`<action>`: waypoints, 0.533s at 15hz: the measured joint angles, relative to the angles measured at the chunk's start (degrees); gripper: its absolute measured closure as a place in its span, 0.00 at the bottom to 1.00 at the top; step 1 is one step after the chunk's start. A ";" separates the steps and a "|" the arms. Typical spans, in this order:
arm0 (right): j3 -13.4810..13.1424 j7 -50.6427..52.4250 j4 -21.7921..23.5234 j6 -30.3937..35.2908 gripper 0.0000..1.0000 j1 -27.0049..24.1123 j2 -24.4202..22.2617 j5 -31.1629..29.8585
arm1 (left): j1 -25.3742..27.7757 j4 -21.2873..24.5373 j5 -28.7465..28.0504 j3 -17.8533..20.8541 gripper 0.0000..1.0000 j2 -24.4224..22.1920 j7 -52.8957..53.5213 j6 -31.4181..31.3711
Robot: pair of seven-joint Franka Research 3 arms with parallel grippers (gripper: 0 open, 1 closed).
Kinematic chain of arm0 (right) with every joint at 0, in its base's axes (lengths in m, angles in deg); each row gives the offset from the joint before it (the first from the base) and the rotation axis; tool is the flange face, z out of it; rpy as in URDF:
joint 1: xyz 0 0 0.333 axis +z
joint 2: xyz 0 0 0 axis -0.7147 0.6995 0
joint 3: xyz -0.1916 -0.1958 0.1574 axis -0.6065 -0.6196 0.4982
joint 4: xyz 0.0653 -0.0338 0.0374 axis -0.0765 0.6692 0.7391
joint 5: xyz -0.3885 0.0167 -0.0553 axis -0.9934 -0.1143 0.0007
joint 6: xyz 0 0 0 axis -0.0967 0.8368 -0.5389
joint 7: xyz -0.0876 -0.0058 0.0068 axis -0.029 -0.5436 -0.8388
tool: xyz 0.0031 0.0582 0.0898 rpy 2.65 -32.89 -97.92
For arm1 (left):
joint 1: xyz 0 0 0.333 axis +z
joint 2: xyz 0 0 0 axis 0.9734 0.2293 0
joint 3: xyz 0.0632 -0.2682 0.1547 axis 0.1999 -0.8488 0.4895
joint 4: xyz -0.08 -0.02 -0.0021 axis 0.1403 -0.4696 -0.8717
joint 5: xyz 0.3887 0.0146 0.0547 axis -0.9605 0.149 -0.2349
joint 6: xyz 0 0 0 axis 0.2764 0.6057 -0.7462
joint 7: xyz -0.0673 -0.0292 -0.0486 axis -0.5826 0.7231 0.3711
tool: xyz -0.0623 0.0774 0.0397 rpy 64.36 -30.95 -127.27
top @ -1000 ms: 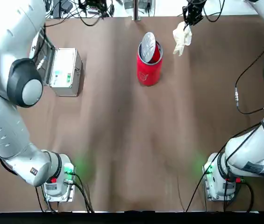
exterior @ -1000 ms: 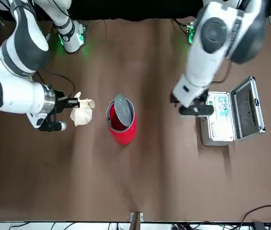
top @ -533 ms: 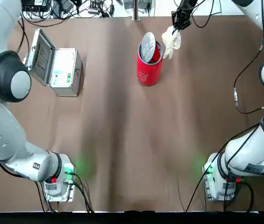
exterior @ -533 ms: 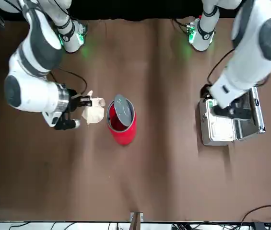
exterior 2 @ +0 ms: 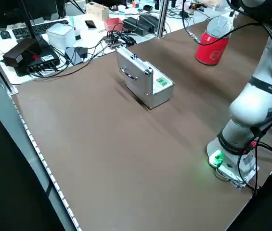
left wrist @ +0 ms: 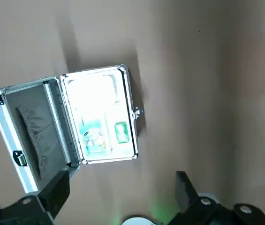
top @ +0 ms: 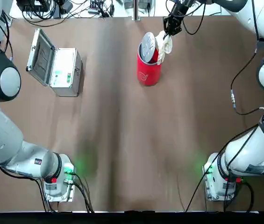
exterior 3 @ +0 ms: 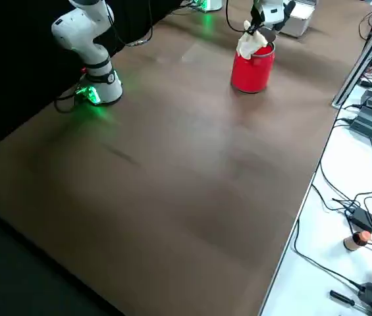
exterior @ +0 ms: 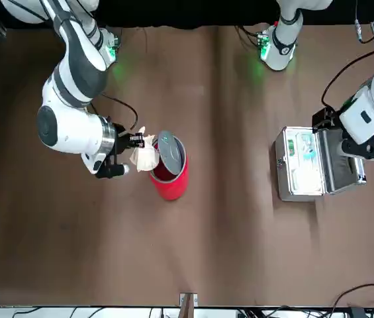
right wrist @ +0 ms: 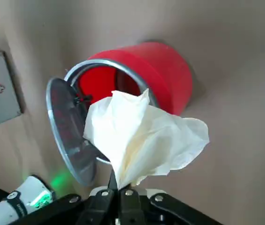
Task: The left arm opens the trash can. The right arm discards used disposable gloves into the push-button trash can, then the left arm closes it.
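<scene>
The bin [top: 148, 65] stands on the far middle of the worktop [top: 132, 140], upright, its red wall [exterior: 170, 182] plain to see and its round grey lid [right wrist: 71, 140] tipped up on edge, so the mouth is open and the red inside shows. The gloves [top: 163, 44] hang as one crumpled off-white wad at the bin's right rim — part of the wad is over the opening, part still outside it, as my right wrist view shows [right wrist: 139, 140]. From the right side the wad [exterior 3: 251, 41] sits just above the bin's top [exterior 3: 252, 69].

My right pincer [top: 173, 23] is closed on the gloves, pinching the wad's upper end between its fingertips [right wrist: 123, 193], with the rest dangling below. It is just right of the bin and above rim height; in the front view it [exterior: 132, 140] is close beside the lid [exterior: 169, 151].

My left pincer [left wrist: 123, 201] is open, holding nothing, its two fingers [left wrist: 57, 190] spread wide. It is up over the left part of the worktop, well apart from the bin, looking down on a silver case [left wrist: 83, 122]. The case [top: 57, 67] lies open — its lid [top: 38, 50] stands raised on the left, with pale contents and green-printed labels inside [exterior: 302, 162].

Off the far edge, cables [top: 75, 9] lie tangled.
</scene>
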 joint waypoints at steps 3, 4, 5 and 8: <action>0.11 0.01 -0.16 -0.42 0.98 0.31 0.00 1.42 | 0.15 0.29 0.00 -0.04 0.00 0.00 0.45 -0.06; 0.11 0.01 -0.17 -0.98 0.98 0.52 0.00 1.70 | 0.36 0.37 0.00 -0.03 0.00 0.00 0.81 -0.16; 0.12 0.01 -0.17 -1.53 0.98 0.74 0.00 1.97 | 0.75 0.49 0.00 -0.03 0.00 0.00 1.03 -0.31; 0.13 0.01 -0.17 -2.82 0.98 1.34 0.00 2.36 | 1.75 0.84 0.00 -0.03 0.00 0.00 1.73 -0.61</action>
